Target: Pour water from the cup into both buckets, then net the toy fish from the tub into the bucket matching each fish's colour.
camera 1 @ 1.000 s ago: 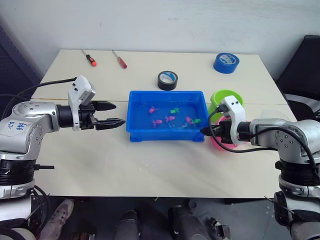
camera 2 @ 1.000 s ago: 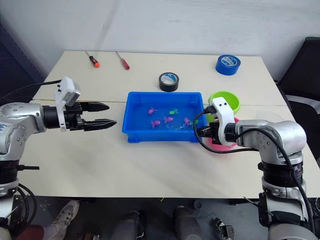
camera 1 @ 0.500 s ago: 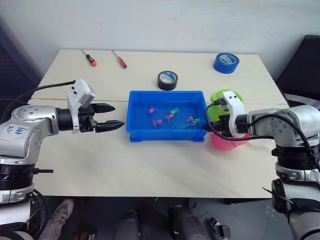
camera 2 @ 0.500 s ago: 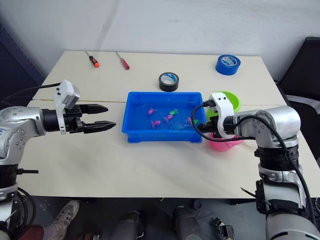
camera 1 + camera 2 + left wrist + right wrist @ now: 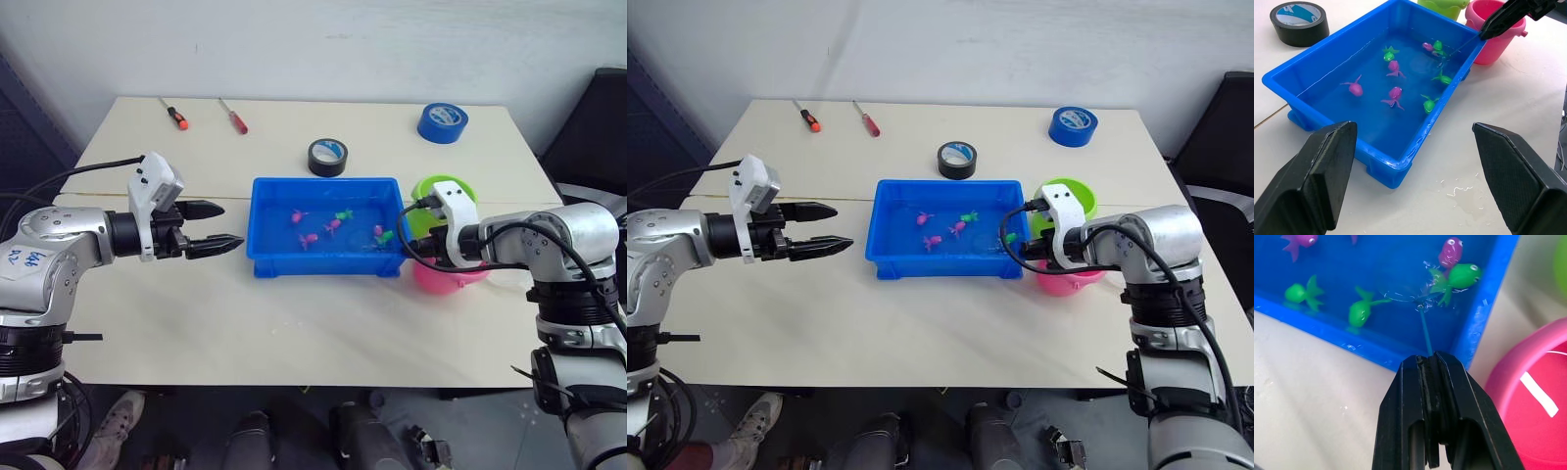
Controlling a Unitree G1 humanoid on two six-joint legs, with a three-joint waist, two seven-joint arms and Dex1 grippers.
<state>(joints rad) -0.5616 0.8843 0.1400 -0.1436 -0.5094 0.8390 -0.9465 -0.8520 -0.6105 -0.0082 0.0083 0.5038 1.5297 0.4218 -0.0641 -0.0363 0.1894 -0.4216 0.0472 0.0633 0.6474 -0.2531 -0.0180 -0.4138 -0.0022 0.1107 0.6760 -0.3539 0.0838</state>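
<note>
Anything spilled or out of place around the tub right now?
Yes: water droplets lie on the table beside the near rim of the tub, a small spill. The fish are all inside it, and both buckets stand upright.

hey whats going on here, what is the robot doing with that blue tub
The robot is fishing toys out of the blue tub. Its right tool is shut on the thin handle of the net, whose hoop is dipped in the water beside a green fish and a pink one at the end nearest the pink bucket and green bucket. The left tool hovers open at the other end of the tub, holding nothing. Several fish float in the water.
</note>
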